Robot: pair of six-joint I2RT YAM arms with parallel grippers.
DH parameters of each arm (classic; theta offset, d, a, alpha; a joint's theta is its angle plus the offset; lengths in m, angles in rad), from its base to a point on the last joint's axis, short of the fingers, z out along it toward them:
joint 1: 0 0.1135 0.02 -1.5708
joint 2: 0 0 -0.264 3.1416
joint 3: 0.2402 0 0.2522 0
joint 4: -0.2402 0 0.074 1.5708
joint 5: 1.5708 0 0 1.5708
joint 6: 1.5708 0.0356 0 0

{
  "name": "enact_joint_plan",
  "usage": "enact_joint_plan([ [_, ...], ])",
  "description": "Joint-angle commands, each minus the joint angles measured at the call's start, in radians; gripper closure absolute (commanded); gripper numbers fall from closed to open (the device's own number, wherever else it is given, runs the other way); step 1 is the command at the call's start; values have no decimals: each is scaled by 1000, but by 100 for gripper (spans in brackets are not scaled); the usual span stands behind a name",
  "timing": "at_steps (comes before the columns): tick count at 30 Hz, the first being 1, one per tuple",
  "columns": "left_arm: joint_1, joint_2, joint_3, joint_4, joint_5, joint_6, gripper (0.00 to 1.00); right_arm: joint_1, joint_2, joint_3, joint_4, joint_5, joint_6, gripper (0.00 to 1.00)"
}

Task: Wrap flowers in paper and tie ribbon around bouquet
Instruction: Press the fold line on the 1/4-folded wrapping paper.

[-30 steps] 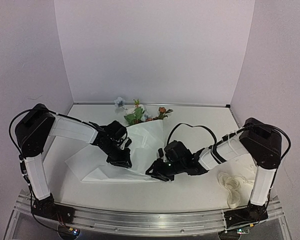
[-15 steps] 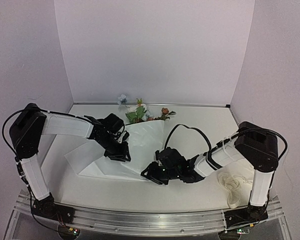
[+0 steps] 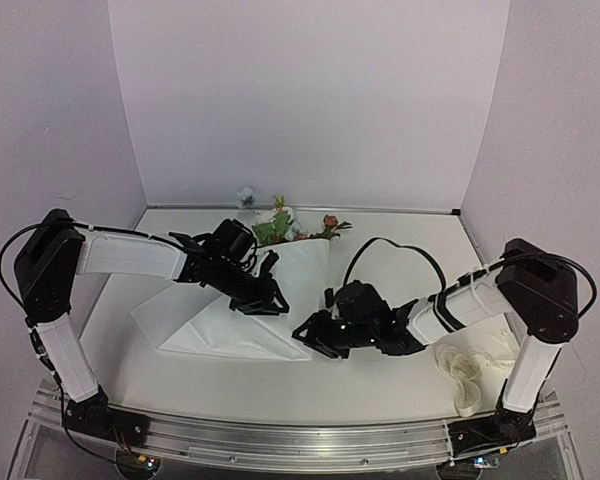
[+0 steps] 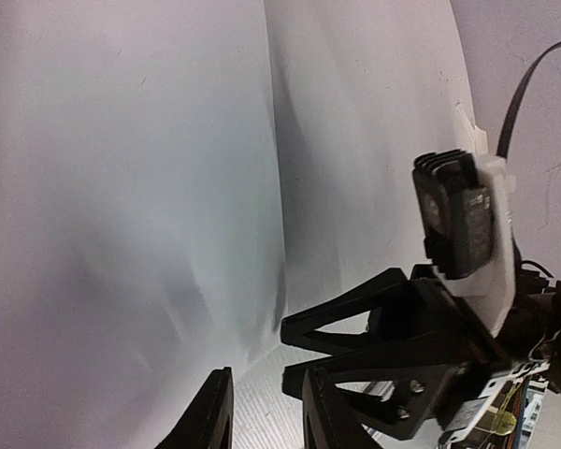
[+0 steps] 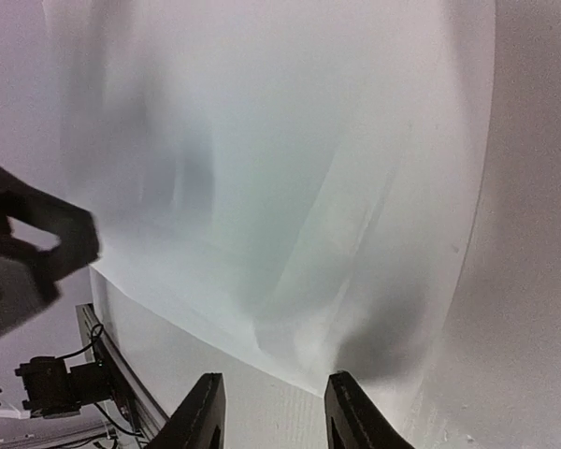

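The white paper lies folded over the flowers, whose blooms and leaves stick out at its far end. Its near end is a wide edge running from the left to a corner by my right gripper. My left gripper hovers low over the paper's right fold, open, with bare table between its jaws. My right gripper faces the paper's near right corner, open and empty, with the paper just ahead of its fingertips. The right gripper's fingers show close beside my left ones. The cream ribbon lies bunched at the near right.
White walls close in the table on three sides. A black cable loops up from the right arm. The metal rail with both arm bases runs along the near edge.
My left gripper has moved right across the paper toward the right gripper and opened a little. The right gripper shifted slightly but stays at the paper's near right corner.
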Motion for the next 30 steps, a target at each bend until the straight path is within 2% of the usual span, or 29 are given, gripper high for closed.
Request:
enact_joint_plan([
  [1,-11,56,25,101,57,-22,72,-103,-122,-27,-4,-132,-54,58],
  [6,-45,154,108,97,60,-21,73,-248,-148,-8,-59,-226,-63,57],
  [13,-78,244,173,54,23,-29,76,-333,15,228,-140,-352,-66,60],
  [19,-85,278,159,56,12,-37,79,-352,143,341,-142,-355,-44,65],
  [30,-101,348,167,-36,-44,1,86,-401,286,372,-124,-291,-9,68],
])
